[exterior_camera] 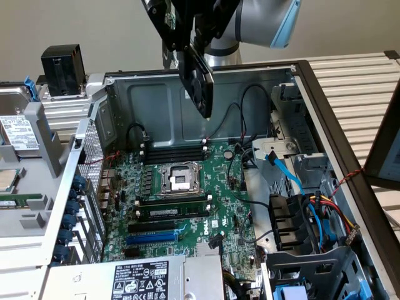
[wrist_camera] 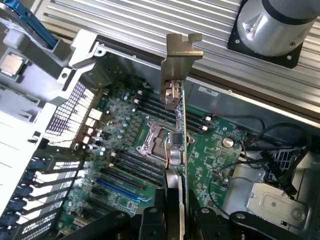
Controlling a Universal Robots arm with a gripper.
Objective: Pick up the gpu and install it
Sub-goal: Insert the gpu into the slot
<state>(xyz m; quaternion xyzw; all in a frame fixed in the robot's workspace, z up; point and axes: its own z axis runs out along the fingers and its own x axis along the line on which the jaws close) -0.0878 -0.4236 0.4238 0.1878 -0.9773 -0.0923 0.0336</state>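
Observation:
The gpu (exterior_camera: pixel 199 84) hangs in the air above the open computer case, over the back of the green motherboard (exterior_camera: pixel 215 206). It is tilted, with its black fan block facing the exterior view's front left. My gripper (exterior_camera: pixel 187 45) is shut on its upper part. In the wrist view the gpu (wrist_camera: pixel 182 130) appears edge-on, its silver end bracket (wrist_camera: pixel 181 52) pointing away from my gripper (wrist_camera: pixel 172 220), whose dark fingers (wrist_camera: pixel 156 222) clamp the card from both sides. Below it lie the CPU socket (wrist_camera: pixel 155 140) and a blue slot (wrist_camera: pixel 120 187).
Dark memory sticks (exterior_camera: pixel 172 150) stand behind the CPU socket (exterior_camera: pixel 180 179). A labelled power supply (exterior_camera: pixel 140 281) sits at the case's front. Coloured cables (exterior_camera: pixel 312 206) and drive bays crowd the exterior view's right. A perforated case wall (exterior_camera: pixel 90 181) rises on the left. The arm's base (wrist_camera: pixel 272 22) stands behind the case.

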